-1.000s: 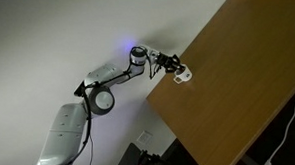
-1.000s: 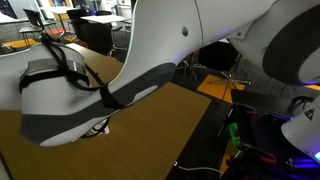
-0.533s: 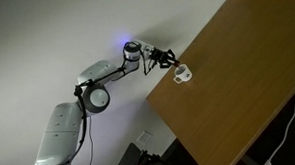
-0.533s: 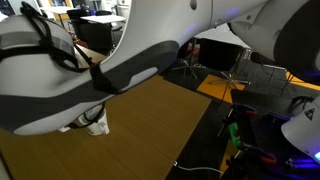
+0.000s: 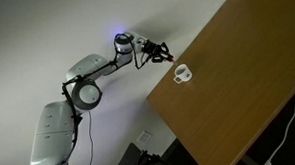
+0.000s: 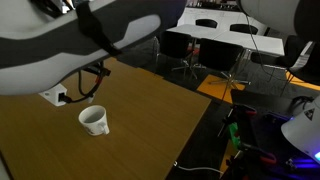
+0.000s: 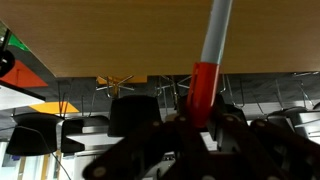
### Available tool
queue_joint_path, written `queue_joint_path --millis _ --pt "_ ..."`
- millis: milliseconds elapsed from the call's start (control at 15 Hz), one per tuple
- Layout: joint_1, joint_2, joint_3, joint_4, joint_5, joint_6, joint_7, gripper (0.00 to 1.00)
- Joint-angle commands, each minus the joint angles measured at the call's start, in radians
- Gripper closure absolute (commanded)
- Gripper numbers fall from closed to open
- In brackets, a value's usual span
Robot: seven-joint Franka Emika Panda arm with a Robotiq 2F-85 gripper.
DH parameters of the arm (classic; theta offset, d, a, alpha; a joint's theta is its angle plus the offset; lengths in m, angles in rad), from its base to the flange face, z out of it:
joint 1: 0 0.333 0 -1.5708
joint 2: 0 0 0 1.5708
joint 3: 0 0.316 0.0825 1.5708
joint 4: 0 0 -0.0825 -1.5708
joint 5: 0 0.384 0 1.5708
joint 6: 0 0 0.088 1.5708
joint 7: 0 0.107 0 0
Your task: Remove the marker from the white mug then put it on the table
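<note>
Blurred white robot arm (image 6: 60, 35) fills the top of an exterior view. Small white mug (image 6: 94, 120) stands empty on the light-brown wooden surface (image 6: 165, 115). Wrist view: dark, blurry gripper (image 7: 196, 128) is clenched on the thin red marker (image 7: 204, 88), whose top is cut off. It is near the mug, not touching.

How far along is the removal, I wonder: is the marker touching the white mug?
Apart. In an exterior view the white mug stands on the table with nothing sticking out; the wrist view shows the marker clamped in the gripper.
</note>
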Motion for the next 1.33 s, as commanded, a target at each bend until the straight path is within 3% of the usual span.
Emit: queue_joint_path --millis 0,267,600,867,933,1200,1267 --pt "-0.017 -0.132 0.009 -0.169 -0.002 0.024 -0.019 0.94" --pt "-0.059 -0.240 0.026 -0.347 -0.008 0.137 -0.084 0.94" --pt "-0.127 -0.351 0.055 -0.562 -0.049 0.396 -0.264 0.94" --pt "-0.142 -0.440 0.035 -0.736 -0.051 0.582 -0.382 0.94" --pt "-0.123 -0.333 0.016 -0.580 -0.025 0.505 -0.350 0.78" --pt "-0.130 -0.390 0.020 -0.674 -0.029 0.553 -0.370 0.78" --pt "-0.130 -0.394 0.021 -0.678 -0.029 0.553 -0.370 0.94"
